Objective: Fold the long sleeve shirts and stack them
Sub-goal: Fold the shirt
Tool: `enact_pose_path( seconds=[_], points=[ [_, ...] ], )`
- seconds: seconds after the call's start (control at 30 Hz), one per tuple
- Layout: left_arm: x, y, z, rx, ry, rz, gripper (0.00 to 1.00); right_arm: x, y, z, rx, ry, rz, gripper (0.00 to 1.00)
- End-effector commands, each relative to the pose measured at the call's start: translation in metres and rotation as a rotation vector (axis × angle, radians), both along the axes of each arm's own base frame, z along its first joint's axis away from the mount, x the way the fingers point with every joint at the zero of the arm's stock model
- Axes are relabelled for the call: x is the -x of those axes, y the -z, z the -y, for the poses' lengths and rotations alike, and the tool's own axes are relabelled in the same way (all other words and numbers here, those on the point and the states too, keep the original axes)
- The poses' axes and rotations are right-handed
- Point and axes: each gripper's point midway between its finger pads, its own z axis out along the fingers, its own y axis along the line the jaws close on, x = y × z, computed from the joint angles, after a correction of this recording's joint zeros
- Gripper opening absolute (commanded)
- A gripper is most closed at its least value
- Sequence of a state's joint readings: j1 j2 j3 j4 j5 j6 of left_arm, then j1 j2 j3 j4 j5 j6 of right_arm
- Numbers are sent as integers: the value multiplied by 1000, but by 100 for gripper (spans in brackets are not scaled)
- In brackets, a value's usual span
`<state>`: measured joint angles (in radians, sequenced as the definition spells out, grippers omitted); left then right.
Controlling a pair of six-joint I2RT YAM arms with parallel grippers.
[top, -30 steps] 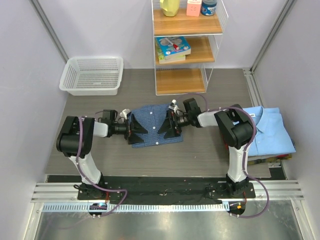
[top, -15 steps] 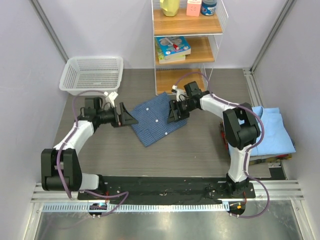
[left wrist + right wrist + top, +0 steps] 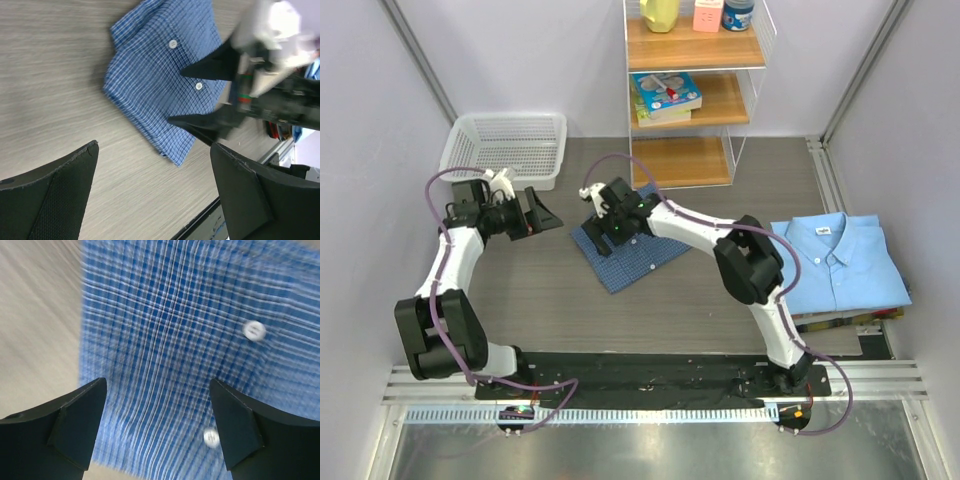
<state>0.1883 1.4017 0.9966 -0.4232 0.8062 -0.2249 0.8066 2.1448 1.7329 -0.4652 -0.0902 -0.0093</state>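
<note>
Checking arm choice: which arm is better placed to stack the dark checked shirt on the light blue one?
Right, probably: the right end effector hovers open over the dark blue checked shirt, and the light blue shirt lies on its side. The left end effector sits off the cloth.

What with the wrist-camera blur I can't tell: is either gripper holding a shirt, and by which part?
Nothing is held. The right gripper hangs open over the dark blue checked shirt; the left gripper is open, apart from it.

No txt I can read from my cams. Neck label (image 3: 823, 232) on light blue shirt (image 3: 845, 270): too small. Book (image 3: 666, 95) on shelf (image 3: 682, 160), pink box (image 3: 708, 15): too blurry.
</note>
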Motion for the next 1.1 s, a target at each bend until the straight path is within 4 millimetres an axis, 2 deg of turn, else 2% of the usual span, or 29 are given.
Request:
enact_pose_path(
  seconds=[0.0,0.07,0.13,0.2,0.23,0.3,0.37,0.43,0.47,0.5,0.53,0.6,0.63,0.7,0.73,0.77,0.8,0.93,1.07],
  points=[
    [13,-3,-19,-59,-31,-4,94,27,51,12,115,-134,-139,88],
    [19,1,-27,-82,-26,-16,94,59,61,26,140,-271,-199,86],
    [25,6,-27,-108,14,-23,93,93,58,36,126,-479,-247,86],
    [37,15,-23,-109,64,-52,88,116,53,58,148,-577,-272,86],
    [40,20,-22,-113,73,-59,85,120,55,68,165,-608,-261,86],
    [48,28,-13,-91,97,-60,81,116,36,67,103,-608,-244,86],
    [43,28,-7,-57,102,-31,81,110,16,58,35,-564,-251,86],
    [50,26,12,138,48,-136,81,100,0,48,-36,-494,-256,86],
    [41,19,19,208,35,-121,82,97,-5,44,-51,-471,-245,86],
    [43,20,25,258,4,-160,84,91,-10,38,-73,-452,-223,87],
    [50,30,32,356,-97,-296,93,86,-13,35,-81,-428,-212,87],
    [43,25,32,387,-188,-219,100,84,-24,28,-126,-385,-216,87],
    [53,36,32,405,-246,-258,100,88,-22,28,-134,-372,-224,86],
    [50,34,22,341,-326,-178,100,86,-32,20,-177,-349,-162,86],
    [55,41,21,333,-343,-187,100,97,-19,17,-147,-359,-160,86],
    [56,44,20,333,-366,-194,100,87,-10,19,-97,-317,-114,86],
    [62,51,19,334,-399,-240,100,83,8,18,-64,-298,-129,86],
    [72,74,19,383,-503,-408,100,54,34,14,-2,-183,-101,85],
    [73,84,24,442,-514,-452,100,25,36,-2,-29,-75,-50,86]
  ],
)
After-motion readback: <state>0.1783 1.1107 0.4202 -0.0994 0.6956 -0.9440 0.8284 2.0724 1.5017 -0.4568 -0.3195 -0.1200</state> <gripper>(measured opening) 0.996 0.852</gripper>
